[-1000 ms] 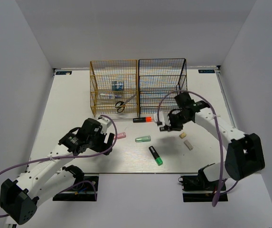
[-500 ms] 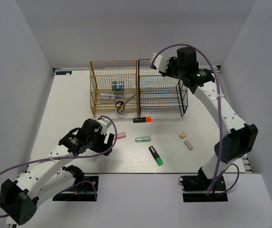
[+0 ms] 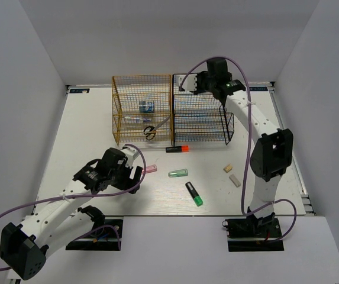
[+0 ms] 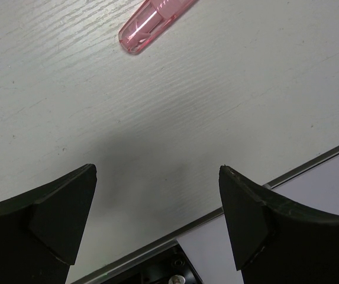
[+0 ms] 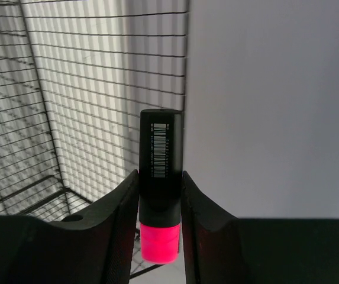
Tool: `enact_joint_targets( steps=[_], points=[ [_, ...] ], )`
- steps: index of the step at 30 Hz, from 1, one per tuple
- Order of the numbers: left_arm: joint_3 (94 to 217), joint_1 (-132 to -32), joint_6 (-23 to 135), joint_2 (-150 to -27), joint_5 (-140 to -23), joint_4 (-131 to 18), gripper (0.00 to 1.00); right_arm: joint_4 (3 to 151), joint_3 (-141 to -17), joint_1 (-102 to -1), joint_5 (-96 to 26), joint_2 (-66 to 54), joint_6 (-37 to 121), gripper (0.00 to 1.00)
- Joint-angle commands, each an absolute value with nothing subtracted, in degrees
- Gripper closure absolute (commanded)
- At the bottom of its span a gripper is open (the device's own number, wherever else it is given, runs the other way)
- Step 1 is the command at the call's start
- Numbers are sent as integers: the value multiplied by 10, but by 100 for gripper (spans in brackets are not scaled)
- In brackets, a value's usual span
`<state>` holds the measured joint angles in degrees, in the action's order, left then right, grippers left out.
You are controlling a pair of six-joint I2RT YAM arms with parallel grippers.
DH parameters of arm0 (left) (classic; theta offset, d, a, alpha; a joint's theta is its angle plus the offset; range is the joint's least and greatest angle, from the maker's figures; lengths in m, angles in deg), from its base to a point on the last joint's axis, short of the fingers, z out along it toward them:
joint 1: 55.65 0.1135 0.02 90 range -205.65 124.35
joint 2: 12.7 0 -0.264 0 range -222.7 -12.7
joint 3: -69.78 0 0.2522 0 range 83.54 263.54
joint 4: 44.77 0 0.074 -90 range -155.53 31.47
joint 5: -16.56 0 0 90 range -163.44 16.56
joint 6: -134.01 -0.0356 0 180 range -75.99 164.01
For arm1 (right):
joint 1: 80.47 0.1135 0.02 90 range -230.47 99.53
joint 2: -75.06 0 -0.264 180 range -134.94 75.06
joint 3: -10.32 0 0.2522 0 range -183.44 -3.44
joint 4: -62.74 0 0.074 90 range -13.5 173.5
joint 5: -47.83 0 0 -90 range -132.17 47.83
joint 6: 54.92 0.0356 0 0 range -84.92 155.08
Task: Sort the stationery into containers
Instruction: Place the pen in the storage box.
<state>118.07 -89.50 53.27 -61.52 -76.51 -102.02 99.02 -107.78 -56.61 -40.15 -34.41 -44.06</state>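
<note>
- White links and black joints are being shown on the left arm [image 3: 51, 210] and right arm [image 3: 246, 115].
- A purple cable [image 3: 216, 58] is being looped along each.
- Black, wedge-shaped fingers [image 4: 45, 219] are being shown on the left gripper [image 4: 157, 171].
- Black bases [image 3: 95, 234] are being seen below.

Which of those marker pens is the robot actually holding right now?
The pink-capped highlighter, clamped in the right gripper up by the black rack. The orange-capped highlighter and green-capped highlighter lie loose on the table.
</note>
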Motion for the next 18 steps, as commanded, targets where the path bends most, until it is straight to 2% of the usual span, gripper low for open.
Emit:
enact_joint_targets(
  steps=[1, 14, 16, 18],
  points=[
    [1178, -892, 532, -610, -767, -1015, 6, 1003, -1147, -575, -364, -348, -497, 100],
    [1181, -892, 530, -613, -770, -1016, 6, 1066, -1143, -584, -339, -372, -502, 100],
    [1180, -892, 531, -613, -770, -1015, 6, 1065, -1142, -586, -341, -378, -502, 96],
    [1179, -892, 531, -615, -771, -1016, 6, 1063, -1148, -587, -349, -388, -501, 87]
  ],
)
